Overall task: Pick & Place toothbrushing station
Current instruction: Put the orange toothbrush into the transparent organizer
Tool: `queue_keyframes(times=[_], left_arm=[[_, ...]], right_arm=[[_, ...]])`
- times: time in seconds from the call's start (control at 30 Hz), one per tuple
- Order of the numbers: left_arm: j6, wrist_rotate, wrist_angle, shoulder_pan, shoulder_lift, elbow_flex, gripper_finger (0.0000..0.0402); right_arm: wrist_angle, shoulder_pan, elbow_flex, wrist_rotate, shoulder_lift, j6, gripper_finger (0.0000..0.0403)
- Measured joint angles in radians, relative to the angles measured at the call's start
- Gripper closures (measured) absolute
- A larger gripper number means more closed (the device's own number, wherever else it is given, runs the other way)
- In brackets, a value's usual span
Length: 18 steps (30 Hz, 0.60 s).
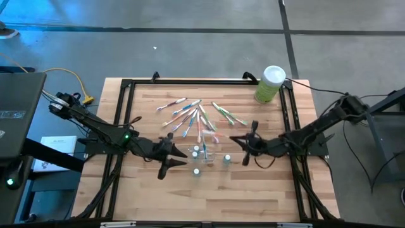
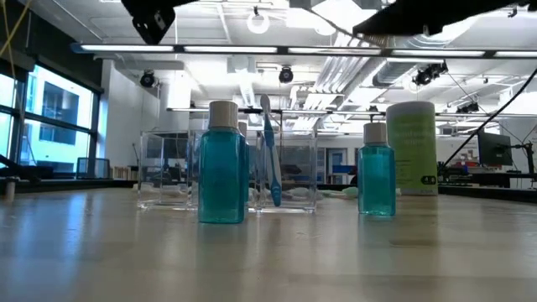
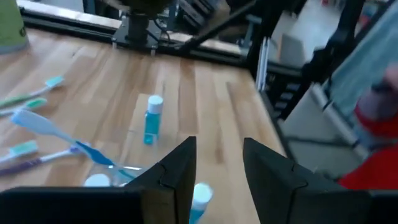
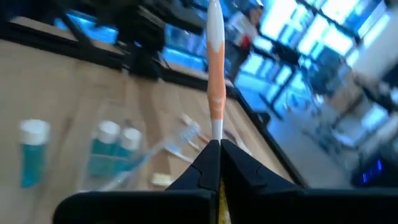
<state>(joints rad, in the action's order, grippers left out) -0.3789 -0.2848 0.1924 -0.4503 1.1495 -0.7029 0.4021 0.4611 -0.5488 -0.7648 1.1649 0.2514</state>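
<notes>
With the right tool (image 4: 214,149) clenched on an orange toothbrush (image 4: 215,74) beside the clear holder (image 1: 204,154) mid-table and the left tool (image 3: 217,174) parted, empty, the thin handle could swivel and miss the holder

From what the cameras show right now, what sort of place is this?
Probably a robotics lab in an open-plan office or workshop. A wooden table with a black frame carries two robot arms, the low view shows exposed ceiling pipes and strip lights, and large windows line one side.
</notes>
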Motion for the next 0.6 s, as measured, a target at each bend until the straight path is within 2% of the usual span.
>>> queue_keyframes(times=[0.17, 0.4, 0.6], left_arm=[[-0.173, 0.001, 0.011, 0.011, -0.015, 0.0, 0.0275], [-0.446, 0.013, 0.015, 0.062, -0.046, 0.0, 0.0275], [-0.703, 0.226, 0.022, 0.164, -0.046, 0.0, 0.0275]], right_arm=[[0.0, 0.089, -0.038, 0.024, 0.036, 0.091, 0.04], [-0.002, 0.133, -0.089, 0.183, 0.114, 0.126, 0.04], [-0.014, 0.099, -0.169, 0.289, 0.225, 0.166, 0.04]])
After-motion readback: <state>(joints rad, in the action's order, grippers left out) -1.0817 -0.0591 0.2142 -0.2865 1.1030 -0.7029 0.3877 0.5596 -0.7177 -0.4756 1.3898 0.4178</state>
